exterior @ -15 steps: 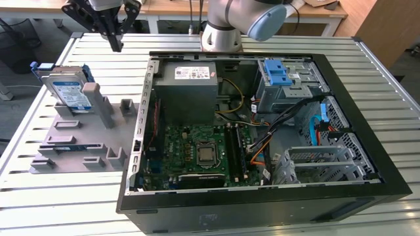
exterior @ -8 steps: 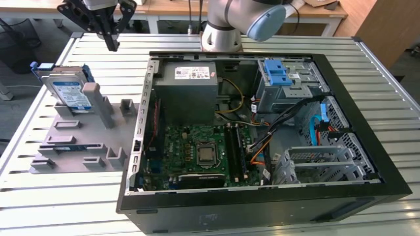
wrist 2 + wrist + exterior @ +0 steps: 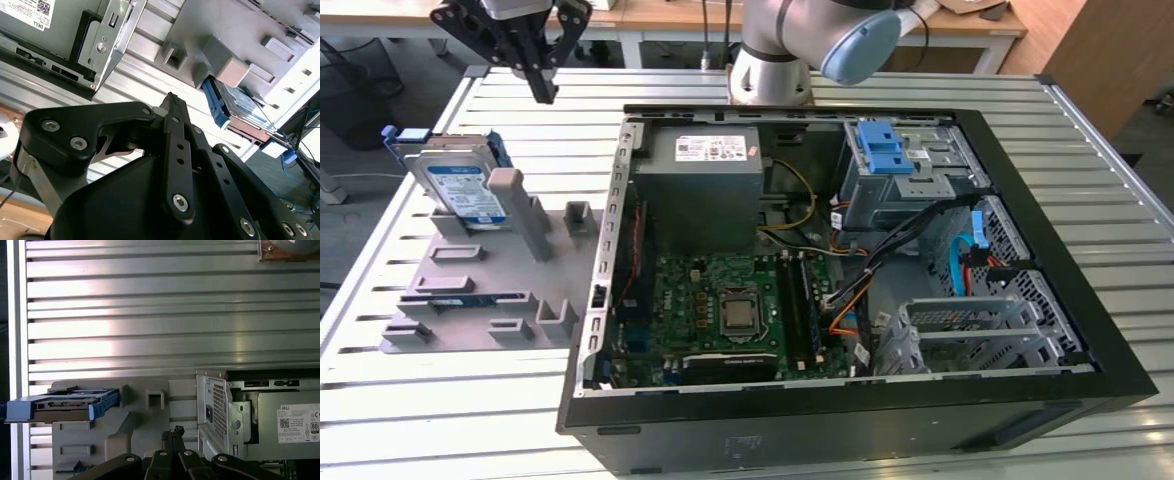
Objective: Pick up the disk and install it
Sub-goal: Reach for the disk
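The disk (image 3: 462, 186), a silver drive with a white-and-blue label in a bright blue bracket, stands on edge in a grey holder (image 3: 491, 292) at the exterior view's left. My gripper (image 3: 544, 92) hangs above the table behind the holder, apart from the disk, its black fingers shut with nothing between them. In the second wrist view the closed fingertips (image 3: 173, 100) point toward the holder (image 3: 225, 30), with the disk (image 3: 235, 107) beyond. The first wrist view shows the disk (image 3: 62, 405) edge-on, off to the side of my gripper (image 3: 174, 432).
An open black computer case (image 3: 854, 405) lies beside the holder, with the motherboard, a grey power supply (image 3: 714, 160) and a drive cage with a blue latch (image 3: 887, 150) inside. The slatted metal table (image 3: 520, 430) surrounds them. The arm's base (image 3: 774, 60) stands behind the case.
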You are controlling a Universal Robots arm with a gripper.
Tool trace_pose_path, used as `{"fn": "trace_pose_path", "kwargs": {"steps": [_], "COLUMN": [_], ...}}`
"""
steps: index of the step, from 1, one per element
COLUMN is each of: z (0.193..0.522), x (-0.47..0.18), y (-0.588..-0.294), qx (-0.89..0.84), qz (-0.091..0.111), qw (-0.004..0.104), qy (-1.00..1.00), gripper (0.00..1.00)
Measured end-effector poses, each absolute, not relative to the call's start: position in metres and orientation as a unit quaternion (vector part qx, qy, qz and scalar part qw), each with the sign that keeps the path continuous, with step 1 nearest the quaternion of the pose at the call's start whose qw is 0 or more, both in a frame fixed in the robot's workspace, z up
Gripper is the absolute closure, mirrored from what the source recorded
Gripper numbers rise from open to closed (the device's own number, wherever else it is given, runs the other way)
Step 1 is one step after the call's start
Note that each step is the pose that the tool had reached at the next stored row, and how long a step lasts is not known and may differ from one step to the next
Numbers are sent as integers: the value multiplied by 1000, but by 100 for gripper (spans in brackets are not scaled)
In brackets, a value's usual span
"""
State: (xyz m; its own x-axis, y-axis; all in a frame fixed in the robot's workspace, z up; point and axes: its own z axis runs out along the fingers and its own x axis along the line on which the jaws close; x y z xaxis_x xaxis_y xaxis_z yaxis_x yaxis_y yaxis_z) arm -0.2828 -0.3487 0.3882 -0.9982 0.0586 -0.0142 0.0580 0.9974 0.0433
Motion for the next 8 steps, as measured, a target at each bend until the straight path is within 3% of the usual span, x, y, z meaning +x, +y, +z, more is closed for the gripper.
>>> {"fn": "trace_pose_path", "kwargs": {"steps": [8], "z": [388], "x": [-286], "y": [-348], "qx": [29], "qz": [21], "qw": [8], "qy": [999], "gripper": [89]}}
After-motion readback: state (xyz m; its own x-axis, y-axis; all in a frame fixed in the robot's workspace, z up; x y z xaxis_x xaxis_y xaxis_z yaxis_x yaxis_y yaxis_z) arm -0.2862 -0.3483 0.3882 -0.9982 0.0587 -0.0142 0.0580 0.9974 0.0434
